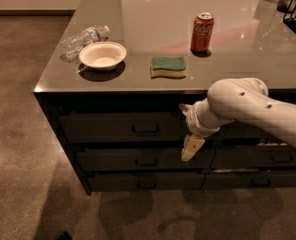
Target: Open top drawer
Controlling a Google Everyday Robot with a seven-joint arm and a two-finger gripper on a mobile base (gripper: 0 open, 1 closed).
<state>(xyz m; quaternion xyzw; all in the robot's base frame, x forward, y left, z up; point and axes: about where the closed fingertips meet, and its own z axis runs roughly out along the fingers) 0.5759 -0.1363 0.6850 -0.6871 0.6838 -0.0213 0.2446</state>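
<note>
Wide dark grey-black top drawer (103,127) with small rectangular loop handle (146,130): shut, below front edge of glossy grey tabletop (138,14). White two-finger hand (188,129): spread, empty, just right of that handle.

Arm (258,106): smooth white rounded shell, few small dark dimples, ribbed pale collar at wrist. Gripper (183,132) at arm's 9 o'clock end: two cream tapered fingers (192,148), spread apart.

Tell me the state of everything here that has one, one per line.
top drawer: shut, not yet gripped
gripper: open, in front of the top drawer's right end
Coca-Cola can: upright
water bottle: lying on its side
bowl: upright, empty
sponge: flat, green side up
</note>
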